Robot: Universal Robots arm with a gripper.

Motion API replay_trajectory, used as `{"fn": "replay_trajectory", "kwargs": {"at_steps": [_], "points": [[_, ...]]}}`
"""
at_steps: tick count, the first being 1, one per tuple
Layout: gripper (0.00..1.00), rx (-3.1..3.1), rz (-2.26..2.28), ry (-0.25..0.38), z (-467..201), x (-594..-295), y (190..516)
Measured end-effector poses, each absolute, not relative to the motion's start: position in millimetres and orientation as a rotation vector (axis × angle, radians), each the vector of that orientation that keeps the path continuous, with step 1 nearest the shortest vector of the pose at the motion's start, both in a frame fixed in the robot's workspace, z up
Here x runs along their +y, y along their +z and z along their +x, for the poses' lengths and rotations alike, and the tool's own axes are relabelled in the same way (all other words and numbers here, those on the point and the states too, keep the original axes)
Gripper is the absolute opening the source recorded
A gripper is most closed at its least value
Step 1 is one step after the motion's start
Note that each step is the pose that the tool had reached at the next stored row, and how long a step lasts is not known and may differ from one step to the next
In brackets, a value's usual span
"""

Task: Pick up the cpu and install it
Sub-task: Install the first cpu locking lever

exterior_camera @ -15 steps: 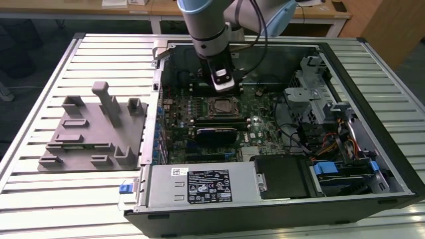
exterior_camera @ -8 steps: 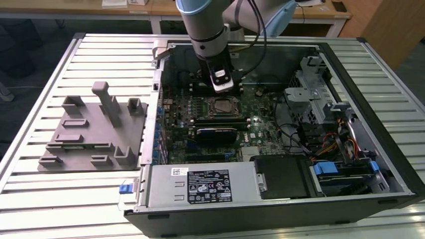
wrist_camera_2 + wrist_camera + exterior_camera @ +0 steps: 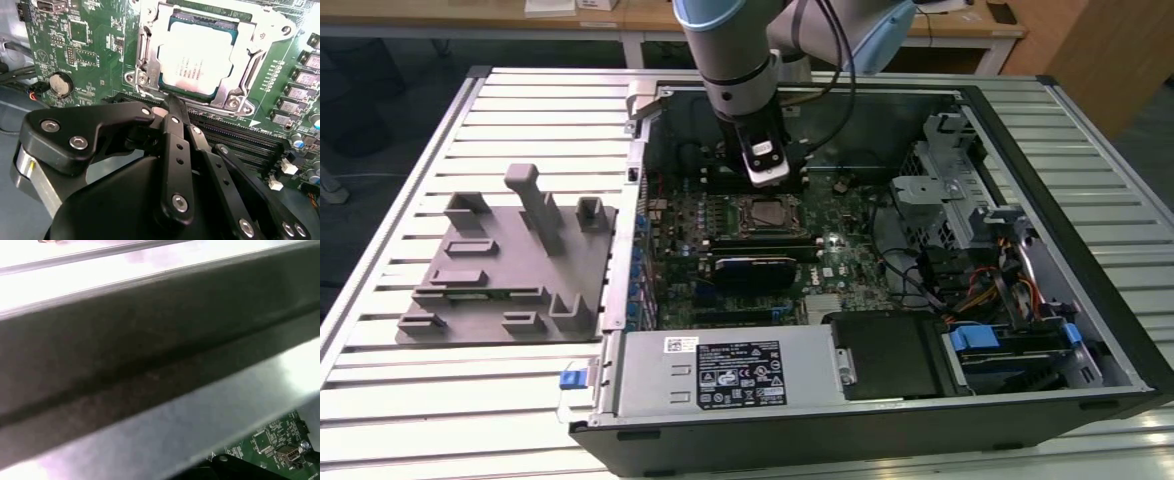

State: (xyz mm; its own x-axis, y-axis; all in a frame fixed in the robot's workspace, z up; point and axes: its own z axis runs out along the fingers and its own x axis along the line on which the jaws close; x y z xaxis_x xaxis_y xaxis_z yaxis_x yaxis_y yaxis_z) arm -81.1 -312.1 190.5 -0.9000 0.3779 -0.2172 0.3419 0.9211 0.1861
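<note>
Above the green motherboard inside the open computer case, the black claw hangs with its fingers closed together, holding nothing. Just past its tip, the silvery square cpu lies seated in the metal socket frame, apart from the claw.

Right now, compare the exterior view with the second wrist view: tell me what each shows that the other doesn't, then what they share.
Exterior view alone: the arm reaching into the open computer case, the grey fixture tray on the slatted table, and the power supply.

Second wrist view alone: the coin battery and the gripper up close, jaws closed, holding nothing.

Both: the cpu seated in its socket on the motherboard.
</note>
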Motion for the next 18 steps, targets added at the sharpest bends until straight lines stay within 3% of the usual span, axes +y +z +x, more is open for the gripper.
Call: {"fn": "replay_trajectory", "kwargs": {"at_steps": [18], "points": [[0.11, 2.835, 0.536, 0.211, -80.0, -312.1, 191.2]]}}
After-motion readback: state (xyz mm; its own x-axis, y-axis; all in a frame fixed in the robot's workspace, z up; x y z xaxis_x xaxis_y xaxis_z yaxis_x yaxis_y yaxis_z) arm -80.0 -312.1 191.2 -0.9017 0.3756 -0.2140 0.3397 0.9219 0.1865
